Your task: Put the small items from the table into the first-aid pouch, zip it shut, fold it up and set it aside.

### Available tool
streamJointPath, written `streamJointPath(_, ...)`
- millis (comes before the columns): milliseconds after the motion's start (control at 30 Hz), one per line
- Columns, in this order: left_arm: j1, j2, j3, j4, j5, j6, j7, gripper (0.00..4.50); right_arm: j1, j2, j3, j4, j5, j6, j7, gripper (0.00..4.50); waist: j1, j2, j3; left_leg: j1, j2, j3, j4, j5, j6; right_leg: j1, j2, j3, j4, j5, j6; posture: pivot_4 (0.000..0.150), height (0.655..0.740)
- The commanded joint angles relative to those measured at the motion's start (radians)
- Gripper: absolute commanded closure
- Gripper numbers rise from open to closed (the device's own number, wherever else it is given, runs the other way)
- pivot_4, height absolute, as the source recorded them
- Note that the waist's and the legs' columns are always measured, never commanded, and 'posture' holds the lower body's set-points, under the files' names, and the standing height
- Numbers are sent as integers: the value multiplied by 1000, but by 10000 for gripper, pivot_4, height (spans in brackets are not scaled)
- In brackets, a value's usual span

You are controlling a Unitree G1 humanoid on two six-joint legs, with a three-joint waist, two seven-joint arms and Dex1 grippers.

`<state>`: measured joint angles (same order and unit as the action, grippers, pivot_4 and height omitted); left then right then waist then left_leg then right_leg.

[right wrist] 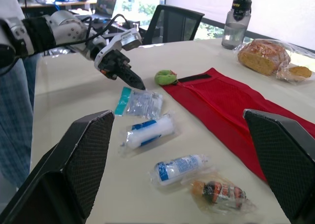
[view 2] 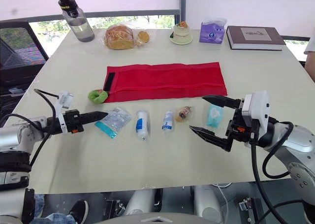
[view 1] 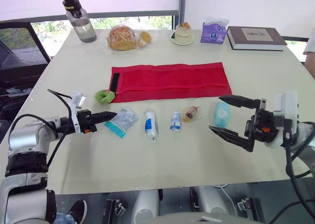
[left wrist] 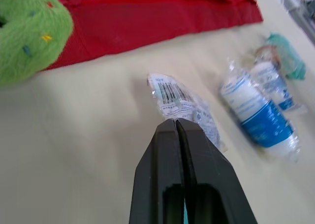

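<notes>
On the table (view 1: 162, 160), the clear packet (view 1: 123, 119) lay just ahead of the left gripper (view 1: 112, 115), fingers together; the right gripper (view 1: 215, 113), fingers spread, was farther.

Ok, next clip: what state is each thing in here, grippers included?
left gripper: shut, tip at the clear packet.
right gripper: open, holding nothing.
red pouch: unfolded, lying flat.
clear packet, blue-and-white roll, small bottle, orange packet, teal packet: lying on the table, outside the red pouch.
water bottle: upright, capped.
book: closed, lying flat.
</notes>
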<state>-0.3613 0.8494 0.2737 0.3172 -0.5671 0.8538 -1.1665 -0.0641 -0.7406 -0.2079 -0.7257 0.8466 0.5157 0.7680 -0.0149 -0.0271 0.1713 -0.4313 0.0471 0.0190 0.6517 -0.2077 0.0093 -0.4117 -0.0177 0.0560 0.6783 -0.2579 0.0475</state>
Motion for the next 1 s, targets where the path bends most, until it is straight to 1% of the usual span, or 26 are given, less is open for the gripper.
streamJointPath(33,23,-18,97,-134,-83,56,69,44602,-19,10,-8,-32,45,15,-39,0,1,0,0,0,0,0,0,0,0,0,0,0,0,0,0,1500,7387)
streamJointPath(167,20,-81,200,-275,-200,152,192,44602,-32,43,29,-42,53,46,-117,0,2,0,0,0,0,-1,0,0,0,0,0,0,0,1,1,1500,7387)
streamJointPath(300,50,-98,222,-358,-243,192,259,44602,-31,42,51,-46,38,46,-120,0,0,0,0,0,-1,0,0,0,0,0,0,0,0,1,2,1500,7387)
streamJointPath(367,91,-89,219,-367,-227,173,267,44602,-31,40,52,-44,33,41,-117,0,-3,0,0,1,-1,0,0,0,0,0,0,0,0,1,2,1500,7387)
streamJointPath(433,126,-60,200,-325,-176,133,266,44602,-34,34,40,-40,38,34,-103,0,-5,0,0,1,-1,1,-1,0,0,0,0,1,0,1,2,1500,7387)
streamJointPath(567,115,-9,144,-230,-127,102,234,44602,-52,15,19,-29,37,22,-73,0,2,0,0,1,-2,-1,-1,0,0,0,1,-1,0,0,-1,1500,7387)
streamJointPath(633,102,10,111,-188,-104,78,211,37150,-65,-1,10,-21,34,24,-60,0,4,0,0,1,-1,-1,0,0,0,0,0,-1,0,-1,-1,1500,7387)
streamJointPath(667,95,14,98,-171,-97,69,203,32553,-70,-9,8,-19,32,25,-55,0,5,0,0,1,-1,-1,0,0,0,0,-1,-1,0,-1,-1,1500,7387)
streamJointPath(700,87,18,79,-155,-84,56,193,29183,-77,-14,8,-19,33,27,-53,0,5,0,0,1,-1,0,0,0,0,0,-1,-1,0,-1,-1,1500,7387)
streamJointPath(733,80,23,53,-141,-67,44,182,24785,-84,-20,8,-22,37,33,-55,0,5,0,0,1,-1,0,0,0,0,0,-2,0,0,-1,-1,1500,7387)
streamJointPath(867,51,26,-26,-107,-29,20,141,4437,-107,-32,11,-46,63,60,-82,0,3,0,0,0,-1,1,-1,0,0,0,-2,0,-1,0,-1,1500,7387)
streamJointPath(900,44,27,-41,-100,-24,19,129,343,-112,-33,13,-51,68,65,-91,0,4,0,0,0,-1,0,-1,0,0,0,-2,0,-1,0,-1,1500,7387)
streamJointPath(1000,28,30,-78,-80,-13,21,97,343,-122,-33,19,-66,79,77,-110,0,3,0,0,0,-1,-1,-2,0,0,0,-1,-1,0,0,-1,1500,7387)
